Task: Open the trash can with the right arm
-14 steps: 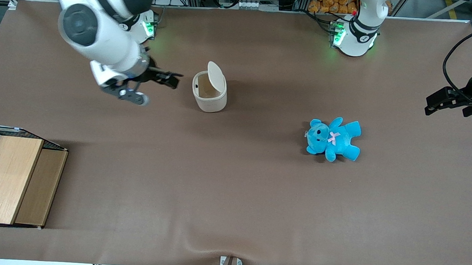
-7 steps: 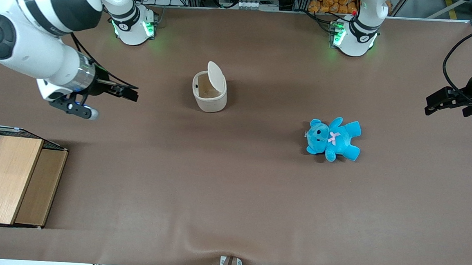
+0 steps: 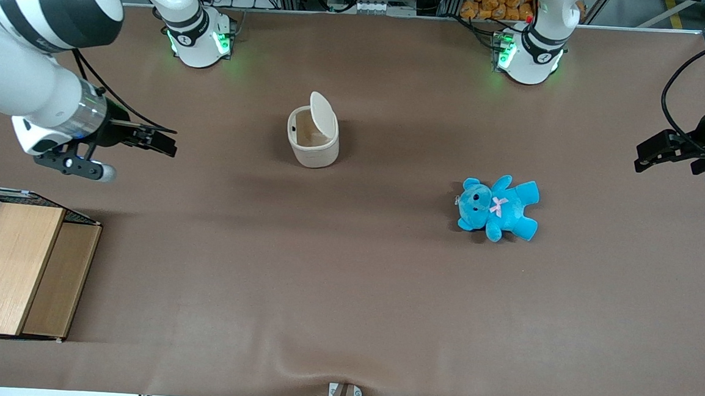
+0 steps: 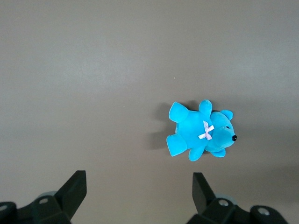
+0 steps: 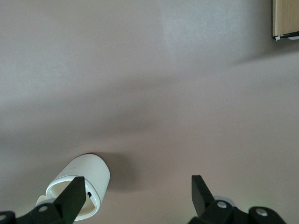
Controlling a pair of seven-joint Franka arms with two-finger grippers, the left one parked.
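The trash can is standing upright just above and left of the centre of the front view, on the brown tabletop, and its flip lid is already tilting up on edge, showing the hollow inside. The gripper of the right arm is hanging at the left edge of that view, well apart from the trash can and above the tabletop, its jaws standing apart with nothing between them (the right wrist view shows the two dark tips spread wide, with the trash can partly behind the left one but far below).

Judging by its look, the trash can is thin plastic, light and stiff, with a smooth, fairly slippery wall; a sideways push would probably be sliding or tipping it rather than moving the lid. The sensible place to act is the lid's free rim, pressing or lifting gently, not the body.

Open room is generous: bare tabletop is lying all around the trash can. The blue teddy is lying right of centre, well apart from it, and the wooden box with wire mesh is sitting in the lower left corner, below the gripper, the only thing the arm should be minding.
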